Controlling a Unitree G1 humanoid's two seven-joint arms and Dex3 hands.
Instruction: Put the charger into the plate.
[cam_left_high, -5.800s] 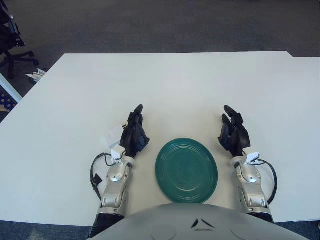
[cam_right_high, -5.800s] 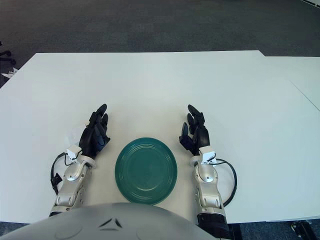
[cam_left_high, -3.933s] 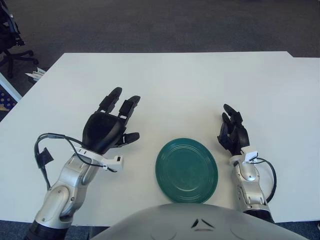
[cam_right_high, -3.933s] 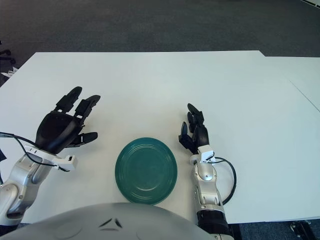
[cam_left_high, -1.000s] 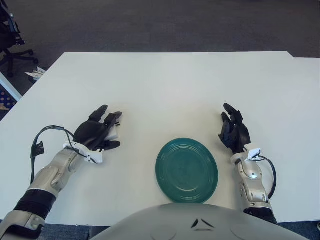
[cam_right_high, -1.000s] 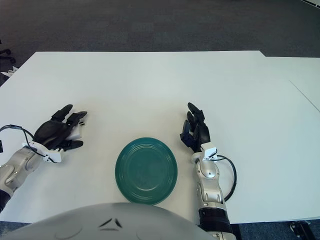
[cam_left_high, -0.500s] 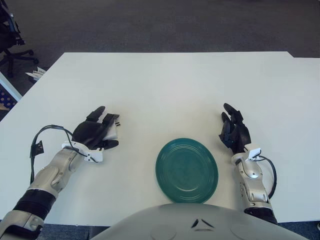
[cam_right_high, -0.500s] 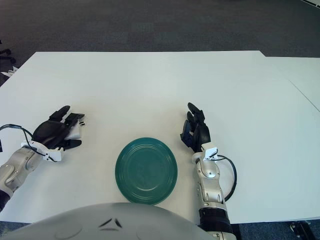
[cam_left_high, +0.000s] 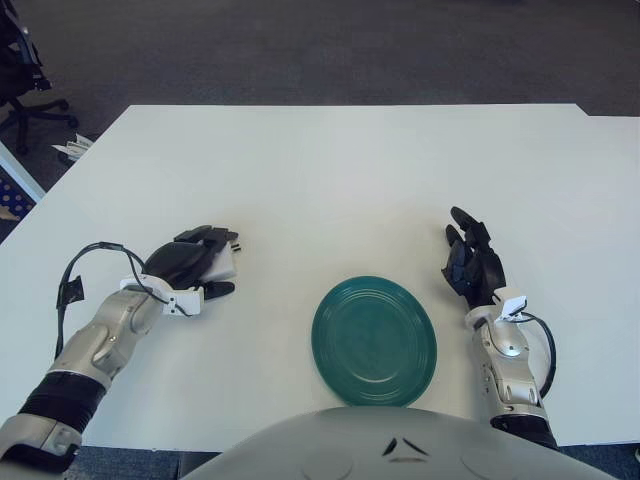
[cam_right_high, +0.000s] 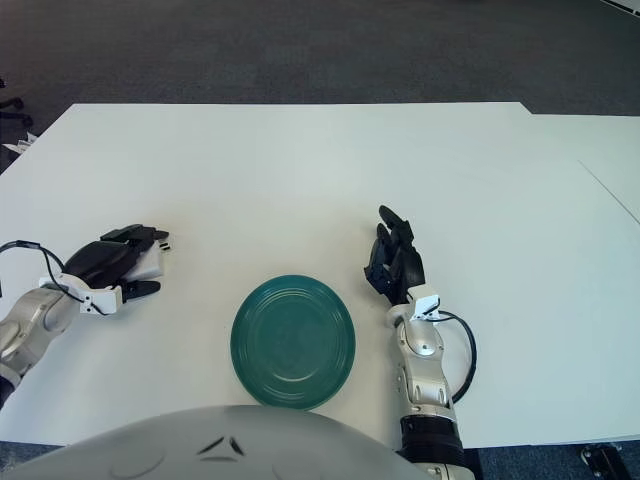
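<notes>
Left hand (cam_left_high: 186, 262) is low on the table (cam_left_high: 350, 170), well left of the plate (cam_left_high: 374, 339), palm down over the white charger (cam_left_high: 223, 263). Fingers (cam_left_high: 210, 236) curl over the top of the charger and the thumb shows below it, so I read it as closing on the charger, but I can't tell if the grip is firm. Charger is only partly visible, sticking out at the right side of the palm, and it seems to sit on the table surface, well apart from the plate. A black cable loops off my left wrist toward the forearm.

Right hand (cam_left_high: 474, 267) shows just right of the plate, fingers extended and loosely together, pointing away from me, holding nothing. Can't tell if it touches the table.

Green plate sits near the front table edge, between my two arms, with nothing in it. An office chair (cam_left_high: 20, 70) stands on the dark floor past the table's far-left corner.
</notes>
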